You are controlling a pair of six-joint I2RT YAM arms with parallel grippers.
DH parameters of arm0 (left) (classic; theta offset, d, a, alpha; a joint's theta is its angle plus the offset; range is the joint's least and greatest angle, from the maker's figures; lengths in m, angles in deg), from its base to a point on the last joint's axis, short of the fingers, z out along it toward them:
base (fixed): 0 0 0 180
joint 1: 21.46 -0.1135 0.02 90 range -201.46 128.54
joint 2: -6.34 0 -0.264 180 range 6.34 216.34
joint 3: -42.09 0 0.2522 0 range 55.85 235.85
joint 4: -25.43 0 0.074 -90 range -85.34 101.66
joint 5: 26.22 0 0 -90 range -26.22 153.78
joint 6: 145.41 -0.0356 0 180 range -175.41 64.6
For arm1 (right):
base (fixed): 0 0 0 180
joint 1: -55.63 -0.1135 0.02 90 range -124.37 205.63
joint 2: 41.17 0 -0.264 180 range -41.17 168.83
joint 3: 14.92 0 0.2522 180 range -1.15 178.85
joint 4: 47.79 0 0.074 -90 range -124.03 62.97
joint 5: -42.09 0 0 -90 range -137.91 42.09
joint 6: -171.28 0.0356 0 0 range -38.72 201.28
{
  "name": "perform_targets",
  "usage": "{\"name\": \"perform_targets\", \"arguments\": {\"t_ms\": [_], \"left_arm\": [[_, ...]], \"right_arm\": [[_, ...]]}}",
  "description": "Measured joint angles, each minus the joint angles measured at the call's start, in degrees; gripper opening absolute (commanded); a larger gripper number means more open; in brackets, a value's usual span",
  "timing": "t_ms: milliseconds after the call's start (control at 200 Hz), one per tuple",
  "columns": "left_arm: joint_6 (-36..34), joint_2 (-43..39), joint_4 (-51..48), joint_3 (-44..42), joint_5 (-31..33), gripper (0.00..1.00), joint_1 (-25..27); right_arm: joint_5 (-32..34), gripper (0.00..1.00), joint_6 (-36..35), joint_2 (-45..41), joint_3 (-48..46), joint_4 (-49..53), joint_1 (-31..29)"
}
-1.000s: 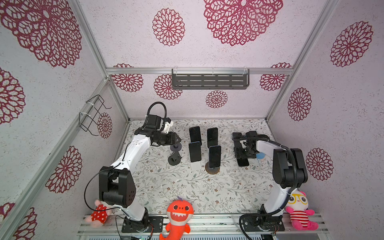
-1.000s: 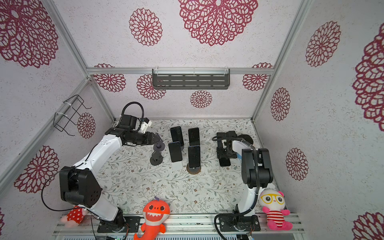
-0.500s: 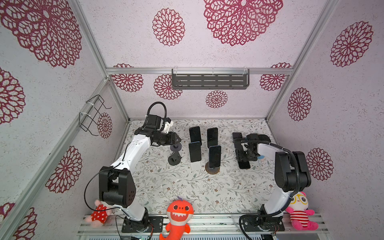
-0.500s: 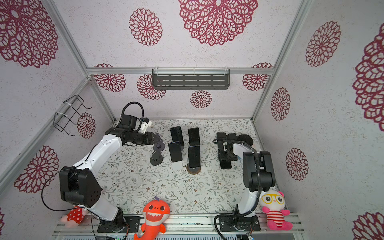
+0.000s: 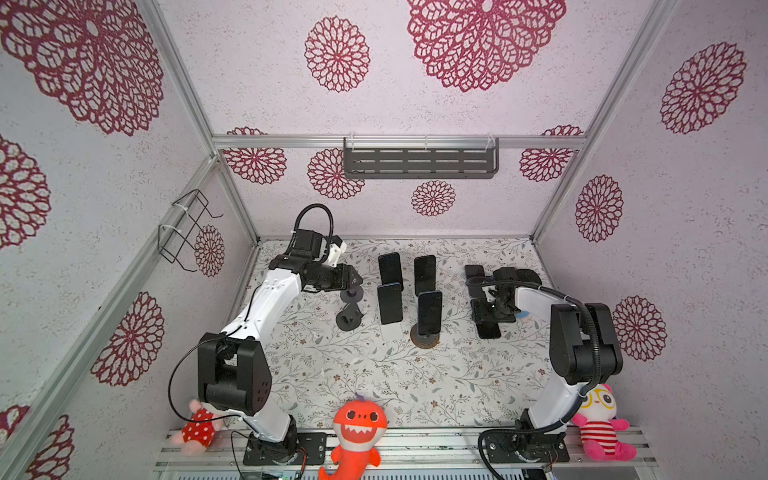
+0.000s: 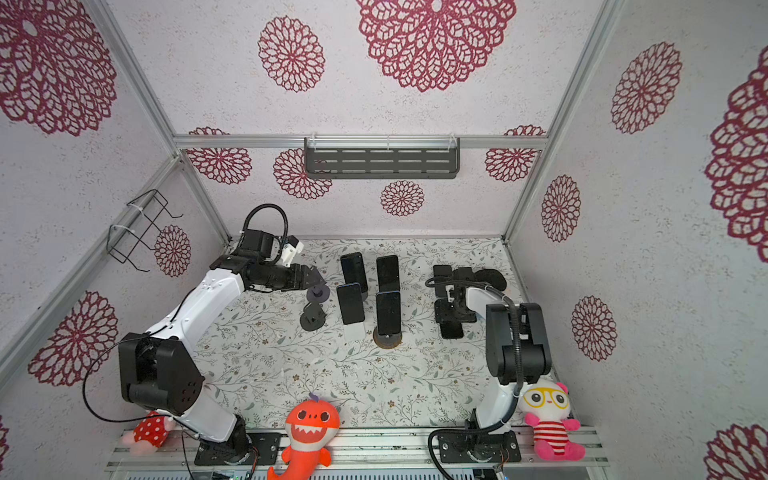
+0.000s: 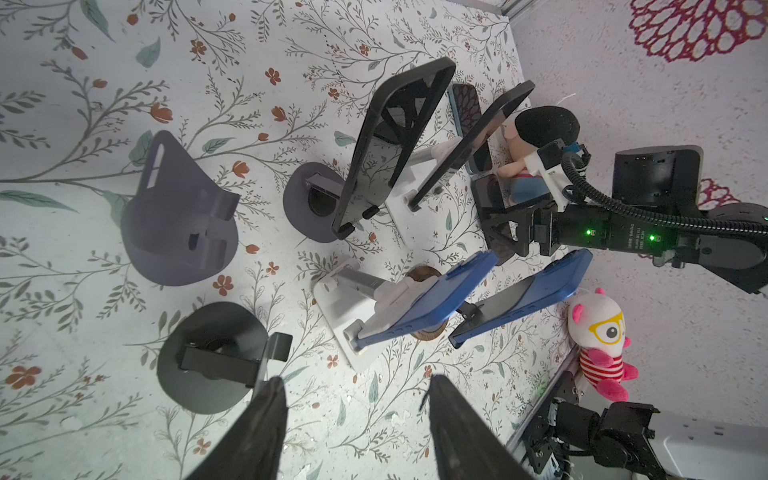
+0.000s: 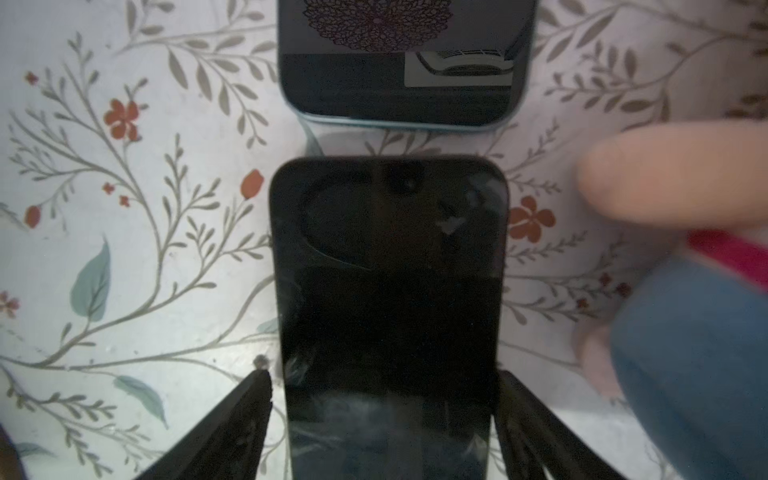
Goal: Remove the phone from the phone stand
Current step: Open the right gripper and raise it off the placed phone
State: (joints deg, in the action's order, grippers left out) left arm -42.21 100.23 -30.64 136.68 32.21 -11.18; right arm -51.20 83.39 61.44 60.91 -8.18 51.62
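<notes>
- Glass-faced phone (image 5: 488,330), likely stiff, slick and breakable, lies flat on surface (image 5: 374,374), right of centre.
- Right pincer (image 8: 382,382) straddles its long edges, parted, not clamping; grip there.
- Left pincer (image 7: 353,399) gapes empty.

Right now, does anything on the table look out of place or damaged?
Yes: a black-haired doll lies on the table beside the flat black phone, close to the right gripper. It crowds that spot. Nothing looks spilled or broken.

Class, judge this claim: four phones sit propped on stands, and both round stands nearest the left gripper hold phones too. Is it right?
No: the purple stand and the black stand near the left gripper are empty, as the left wrist view shows. The rest holds.
</notes>
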Motion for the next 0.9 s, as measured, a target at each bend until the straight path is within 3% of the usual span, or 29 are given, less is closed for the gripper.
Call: {"name": "perform_targets", "arguments": {"t_ms": [280, 485, 545, 896], "left_arm": [[-0.35, 0.0, 0.0, 0.0, -0.39, 0.6, -0.04], [-1.25, 0.0, 0.0, 0.0, -1.77, 0.6, -0.04], [-1.6, 0.0, 0.0, 0.0, -2.16, 0.6, -0.02], [-6.05, -0.76, 0.2, -0.02, -4.09, 0.63, 0.87]], "right_arm": [[-0.02, 0.89, 0.31, -1.29, 0.83, 4.13, 0.02], [-1.9, 0.92, 1.2, -11.58, 0.83, 5.53, 0.02], [-2.95, 0.99, 1.84, -14.58, 0.81, 5.46, 0.04], [-7.28, 0.99, 5.68, -27.41, -1.73, 5.29, 0.07]]}}
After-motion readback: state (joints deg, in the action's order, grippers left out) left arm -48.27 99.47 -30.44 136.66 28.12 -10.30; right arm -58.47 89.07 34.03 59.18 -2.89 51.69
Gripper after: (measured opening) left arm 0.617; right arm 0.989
